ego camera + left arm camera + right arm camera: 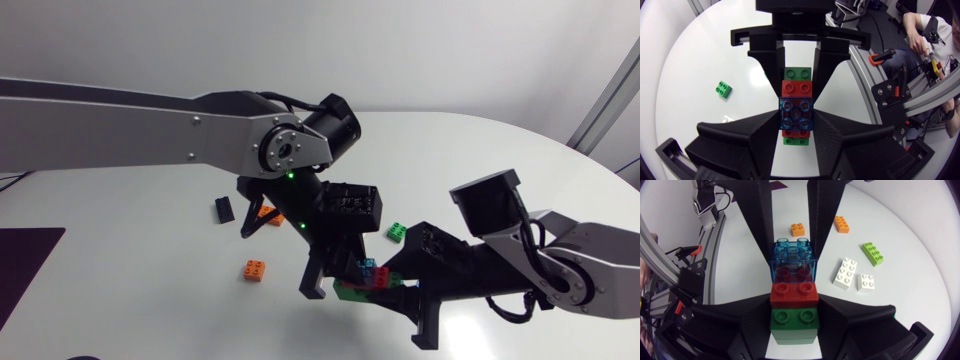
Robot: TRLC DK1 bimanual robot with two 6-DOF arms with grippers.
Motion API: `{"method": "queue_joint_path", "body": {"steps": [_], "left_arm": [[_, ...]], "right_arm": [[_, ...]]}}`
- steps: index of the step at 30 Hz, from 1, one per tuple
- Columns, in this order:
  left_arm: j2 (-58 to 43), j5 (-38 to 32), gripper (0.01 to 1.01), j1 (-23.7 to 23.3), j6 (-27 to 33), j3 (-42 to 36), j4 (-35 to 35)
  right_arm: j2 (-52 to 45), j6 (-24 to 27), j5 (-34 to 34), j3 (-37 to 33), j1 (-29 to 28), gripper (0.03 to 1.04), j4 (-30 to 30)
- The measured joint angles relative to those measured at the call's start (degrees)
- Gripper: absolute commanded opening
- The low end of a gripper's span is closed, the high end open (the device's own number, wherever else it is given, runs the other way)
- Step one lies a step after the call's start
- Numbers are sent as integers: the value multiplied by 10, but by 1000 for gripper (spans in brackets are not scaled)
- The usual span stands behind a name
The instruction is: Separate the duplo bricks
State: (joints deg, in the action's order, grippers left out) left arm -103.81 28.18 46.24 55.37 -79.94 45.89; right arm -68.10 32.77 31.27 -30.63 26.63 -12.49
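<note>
1. Blue-topped, hangs above the table (480,150) as one stack (366,280).
2. Clamped at blue brick (796,112) by left gripper (796,122), at green brick (794,319) by right gripper (794,302).
3. Probably needs pulling apart along the gripper-to-gripper line.

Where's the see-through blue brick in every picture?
Head view: blue brick low, just right of middle.
Left wrist view: between the left arm's fingers.
Right wrist view: ahead, between those same fingers.
Shared landmark: the red brick stuck to it.
</note>
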Motion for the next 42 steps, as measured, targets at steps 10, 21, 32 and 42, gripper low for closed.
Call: {"method": "queue_joint_path", "body": {"steps": [10,21,32,42], "left_arm": [[14,11,215,-4,2,1,9],[31,71,216,-16,0,0,38],[37,34,216,-49,10,0,38],[-45,-76,218,16,20,9,-47]], "right_arm": [[26,0,-25,2,19,300,0],[41,2,-60,13,26,298,-5],[78,30,-72,10,-68,300,-71],[169,76,-9,-33,-292,303,-138]]}}
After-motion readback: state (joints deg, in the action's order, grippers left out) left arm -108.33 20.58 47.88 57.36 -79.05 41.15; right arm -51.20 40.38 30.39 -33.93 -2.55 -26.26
